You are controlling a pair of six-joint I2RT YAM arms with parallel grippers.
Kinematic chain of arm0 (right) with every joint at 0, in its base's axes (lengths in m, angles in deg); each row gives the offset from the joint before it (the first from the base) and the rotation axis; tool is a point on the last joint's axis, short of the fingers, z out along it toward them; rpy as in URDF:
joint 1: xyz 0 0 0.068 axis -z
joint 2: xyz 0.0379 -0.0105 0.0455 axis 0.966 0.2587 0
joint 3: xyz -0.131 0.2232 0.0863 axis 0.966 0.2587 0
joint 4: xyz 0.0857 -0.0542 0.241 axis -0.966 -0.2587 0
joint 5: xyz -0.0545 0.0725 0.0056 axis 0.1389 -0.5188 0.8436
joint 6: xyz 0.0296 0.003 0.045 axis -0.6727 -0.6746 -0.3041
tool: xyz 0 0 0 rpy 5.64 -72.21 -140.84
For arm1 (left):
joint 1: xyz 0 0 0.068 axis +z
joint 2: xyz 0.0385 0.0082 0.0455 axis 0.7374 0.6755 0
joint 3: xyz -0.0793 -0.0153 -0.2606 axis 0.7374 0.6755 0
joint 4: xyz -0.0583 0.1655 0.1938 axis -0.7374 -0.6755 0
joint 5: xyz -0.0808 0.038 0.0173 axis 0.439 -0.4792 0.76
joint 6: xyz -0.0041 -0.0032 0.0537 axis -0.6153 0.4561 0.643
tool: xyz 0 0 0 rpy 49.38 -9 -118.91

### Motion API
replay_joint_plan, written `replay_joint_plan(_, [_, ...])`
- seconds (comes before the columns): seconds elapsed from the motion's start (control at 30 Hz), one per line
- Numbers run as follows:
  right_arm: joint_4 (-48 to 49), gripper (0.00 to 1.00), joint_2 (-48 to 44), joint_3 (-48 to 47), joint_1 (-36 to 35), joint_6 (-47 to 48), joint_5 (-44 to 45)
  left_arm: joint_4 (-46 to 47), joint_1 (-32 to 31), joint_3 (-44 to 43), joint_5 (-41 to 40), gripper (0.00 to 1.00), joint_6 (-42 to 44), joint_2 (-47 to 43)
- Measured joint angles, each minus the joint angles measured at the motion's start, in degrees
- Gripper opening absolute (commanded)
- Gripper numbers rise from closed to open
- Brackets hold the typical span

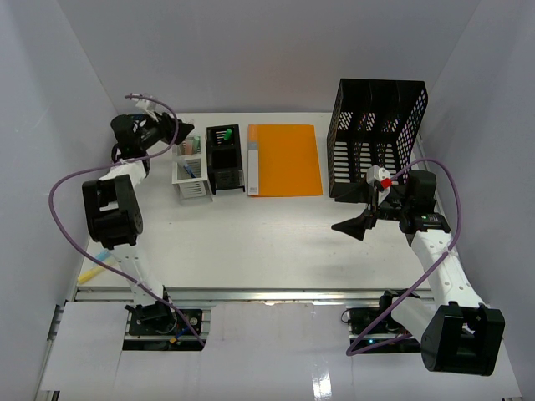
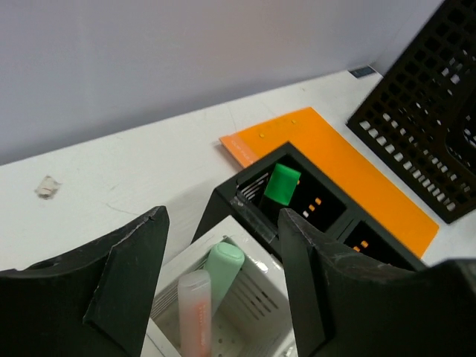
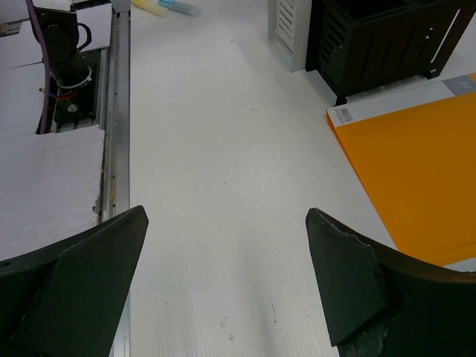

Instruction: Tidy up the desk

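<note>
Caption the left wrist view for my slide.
Left jaws open above a white slotted plastic bin holding a pale green marker and a pink marker.

Two organizers (image 1: 191, 177) (image 1: 224, 163), one folder (image 1: 288, 159), one basket (image 1: 376, 142).

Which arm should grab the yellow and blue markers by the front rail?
Left. The markers lie beside its base, and the left gripper is open. The right gripper hovers across the desk.

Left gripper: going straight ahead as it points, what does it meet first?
Probably the back wall, passing above the white holder seen between the open fingers of the left gripper; depth is unclear.
</note>
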Motion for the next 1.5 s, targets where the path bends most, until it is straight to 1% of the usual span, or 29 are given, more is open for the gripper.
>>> replay_joint_plan(0.07, [-0.01, 0.93, 0.00, 0.00, 0.01, 0.08, 0.03, -2.08, 0.28, 1.62, -3.08, 0.72, -0.08, -4.95])
replay_joint_plan(0.13, [-0.06, 0.93, 0.00, 0.00, 0.02, 0.28, 0.11, -4.39, 0.71, 3.38, -7.18, 0.77, -0.48, -10.43])
replay_joint_plan(0.17, [-0.12, 0.94, 0.00, 0.00, 0.03, 0.44, 0.19, -6.01, 0.96, 4.52, -10.30, 0.82, -1.03, -13.49])
replay_joint_plan(0.27, [-0.49, 0.94, 0.00, 0.00, 0.12, 0.87, 0.38, -12.37, 1.95, 9.87, -22.46, 0.90, -4.66, -24.25])
replay_joint_plan(0.33, [-0.87, 0.94, 0.00, 0.00, 0.17, 1.20, 0.43, -16.53, 2.45, 12.42, -29.93, 0.95, -7.72, -29.39])
replay_joint_plan(0.37, [-1.00, 0.94, -0.02, 0.00, 0.19, 1.29, 0.44, -19.76, 2.73, 13.87, -34.44, 0.97, -10.02, -32.14])
replay_joint_plan(0.4, [-1.09, 0.94, -0.04, 0.00, 0.22, 1.33, 0.44, -23.74, 3.04, 15.49, -39.45, 0.98, -12.80, -35.05])
replay_joint_plan(0.47, [-1.17, 0.93, -0.02, 0.00, 0.22, 1.42, 0.54, -31.72, 3.51, 18.02, -47.00, 0.98, -17.48, -38.42])
replay_joint_plan(0.53, [-1.20, 0.94, -0.03, 0.00, 0.22, 1.50, 0.68, -40.24, 3.65, 19.81, -53.80, 0.98, -23.61, -40.28])
replay_joint_plan(0.6, [-1.20, 0.94, -0.02, 0.00, 0.22, 1.51, 0.87, -51.18, 3.63, 21.33, -60.96, 0.98, -31.05, -41.69])
replay_joint_plan(0.73, [-1.20, 0.94, 0.06, 0.00, 0.22, 1.53, 1.54, -68.64, 3.64, 22.75, -70.99, 0.92, -44.71, -42.23])
replay_joint_plan(0.9, [-1.20, 0.93, 1.17, 0.00, 0.35, 1.65, 2.64, -80.02, 4.18, 24.94, -77.12, 0.87, -55.80, -41.46])
replay_joint_plan(1.0, [-1.20, 0.93, 1.71, 0.00, 0.83, 1.71, 3.19, -82.08, 6.01, 27.18, -78.36, 0.86, -60.40, -40.73])
replay_joint_plan(1.1, [-1.20, 0.93, 1.95, 0.00, 1.38, 1.73, 3.40, -83.19, 9.14, 29.98, -79.18, 0.85, -63.43, -40.34])
replay_joint_plan(1.33, [-1.20, 0.93, 3.11, 0.00, 1.77, 1.75, 3.48, -81.40, 14.53, 31.08, -81.16, 0.80, -64.34, -37.54])
replay_joint_plan(1.5, [-1.20, 0.93, 3.43, 0.00, 2.20, 1.75, 3.45, -78.62, 16.48, 30.28, -81.14, 0.76, -63.37, -32.53])
